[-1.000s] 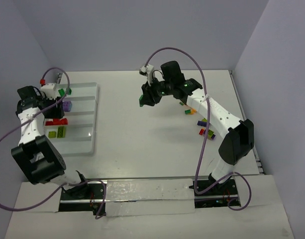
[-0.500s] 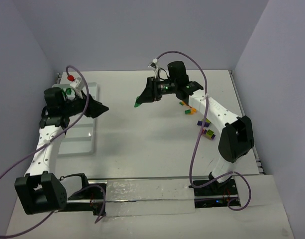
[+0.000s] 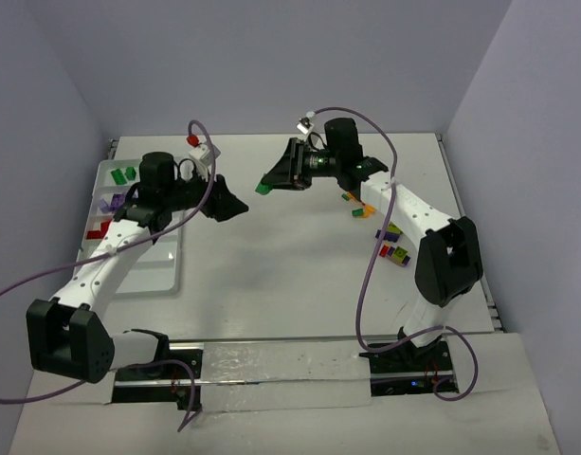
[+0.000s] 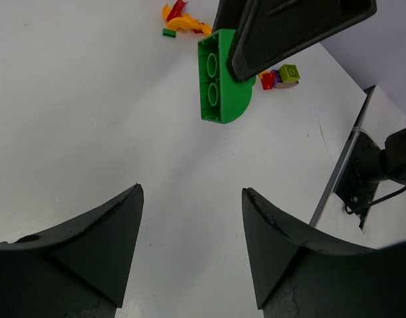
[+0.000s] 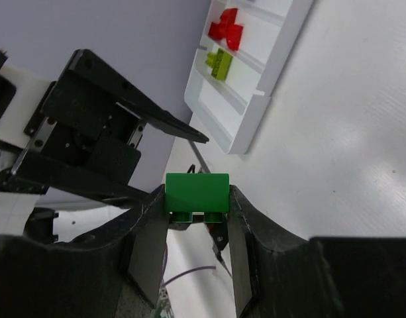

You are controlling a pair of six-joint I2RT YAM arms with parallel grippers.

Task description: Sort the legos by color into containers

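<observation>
Swung away from the white tray, the left gripper now faces the right gripper mid-table, jaws spread. The right gripper pinches a green half-round lego in the air. Likely a handover: left must close on its free end.

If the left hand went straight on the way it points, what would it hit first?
Probably the green brick pinched in the right hand, though depth is hard to judge.
</observation>
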